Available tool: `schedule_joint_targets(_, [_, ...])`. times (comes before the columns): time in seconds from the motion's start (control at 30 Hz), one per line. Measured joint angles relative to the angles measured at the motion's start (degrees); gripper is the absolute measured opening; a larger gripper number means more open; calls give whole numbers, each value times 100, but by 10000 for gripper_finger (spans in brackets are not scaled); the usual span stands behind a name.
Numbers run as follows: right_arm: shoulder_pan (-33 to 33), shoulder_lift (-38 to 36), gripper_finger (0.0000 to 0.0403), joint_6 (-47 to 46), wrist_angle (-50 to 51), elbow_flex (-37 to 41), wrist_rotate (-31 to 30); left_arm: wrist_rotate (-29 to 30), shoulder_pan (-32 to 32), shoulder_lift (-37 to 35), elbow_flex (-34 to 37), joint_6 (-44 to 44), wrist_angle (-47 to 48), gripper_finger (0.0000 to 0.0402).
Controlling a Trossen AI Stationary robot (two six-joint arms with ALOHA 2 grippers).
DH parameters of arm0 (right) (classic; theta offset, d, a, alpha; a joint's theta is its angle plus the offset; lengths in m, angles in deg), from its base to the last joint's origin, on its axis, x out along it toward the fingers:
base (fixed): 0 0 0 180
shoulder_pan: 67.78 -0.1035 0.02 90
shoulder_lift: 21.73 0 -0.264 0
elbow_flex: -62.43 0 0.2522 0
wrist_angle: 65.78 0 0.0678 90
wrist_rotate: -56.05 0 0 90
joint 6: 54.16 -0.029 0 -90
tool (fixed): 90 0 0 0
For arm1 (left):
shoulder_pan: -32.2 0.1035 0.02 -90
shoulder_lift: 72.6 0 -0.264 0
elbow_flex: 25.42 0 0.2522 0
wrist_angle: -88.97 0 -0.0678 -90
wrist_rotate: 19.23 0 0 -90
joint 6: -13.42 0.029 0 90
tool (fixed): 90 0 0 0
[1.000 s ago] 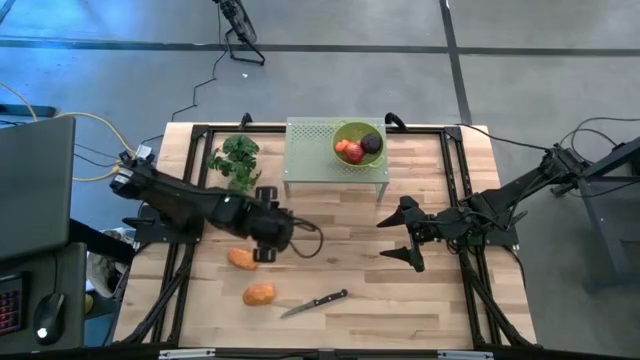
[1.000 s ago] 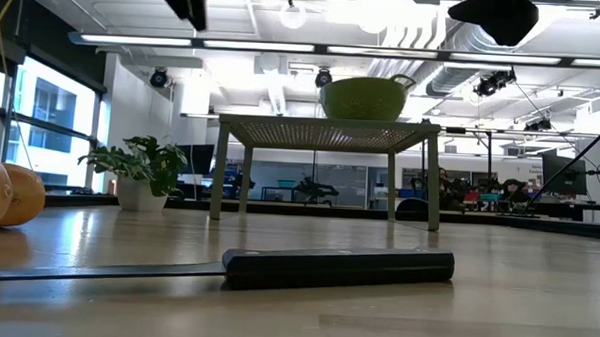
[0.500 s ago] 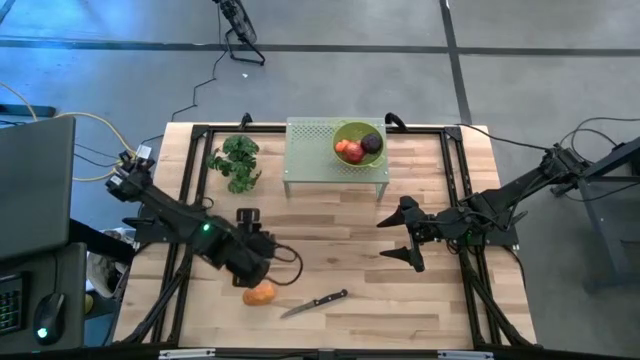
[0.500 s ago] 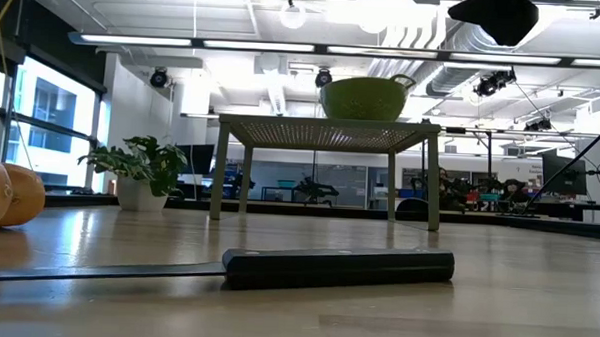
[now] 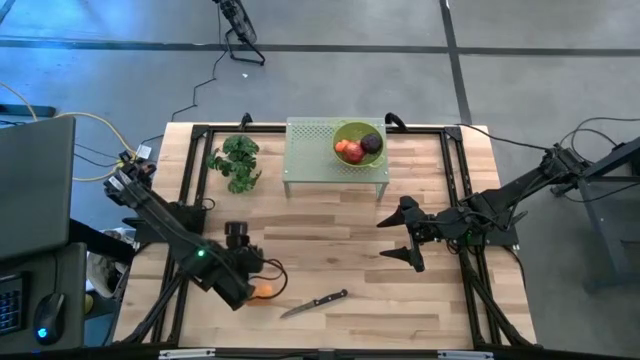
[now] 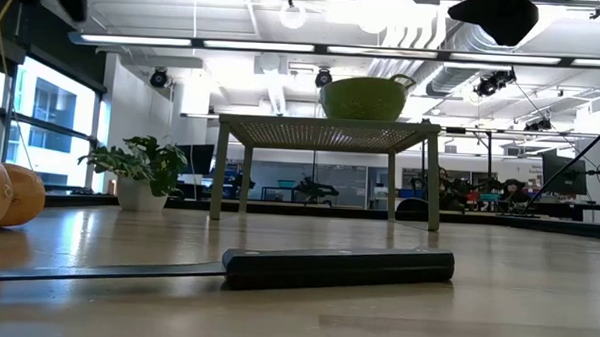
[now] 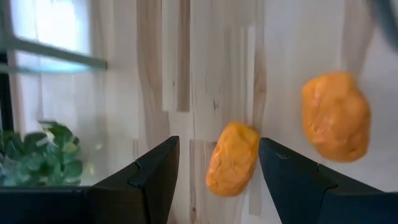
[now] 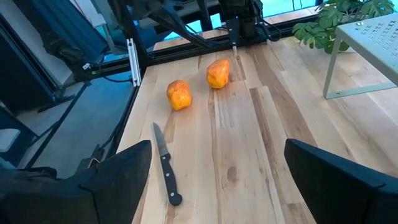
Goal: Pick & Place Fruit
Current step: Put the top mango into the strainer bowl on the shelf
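Swinging toward the counter's front-left corner, the left arm has moved a long way in the last second. In the high view the left hand [image 5: 243, 283] now sits over the two oranges [image 5: 262, 291], hiding one and leaving only an edge of the other showing; a second ago both lay in plain sight. The right hand [image 5: 400, 243] waits wide open and empty near the right edge, unmoved. The bowl [image 5: 357, 143] on the green stand [image 5: 310, 150] at the back edge already carries red and dark purple fruit.

Low view next: both oranges [image 6: 4, 193] rest on the counter at the far left, the knife [image 6: 337, 266] lies across the front, and beyond the stand stretches a bright open office.

Left wrist view: fingers [image 7: 155, 171] parted about halfway, holding nothing, one orange [image 7: 232, 158] framed between them, the other [image 7: 336, 116] off to the side. That looks like a lineup for a pick.

Right wrist view: pale wood planks [image 8: 273, 143], both oranges untouched, leafy bunch [image 8: 329, 22] by the stand.
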Motion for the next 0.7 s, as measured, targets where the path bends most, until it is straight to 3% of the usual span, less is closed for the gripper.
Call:
schedule_joint_targets(0.33, [0, 0, 362, 0, -2, 0, -65, -745, 11, -161, 702, -20, -127, 214])
schedule_joint_targets(0.7, [0, 0, 362, 0, -65, 0, -323, -810, 13, -1753, 1786, 75, -1115, 213])
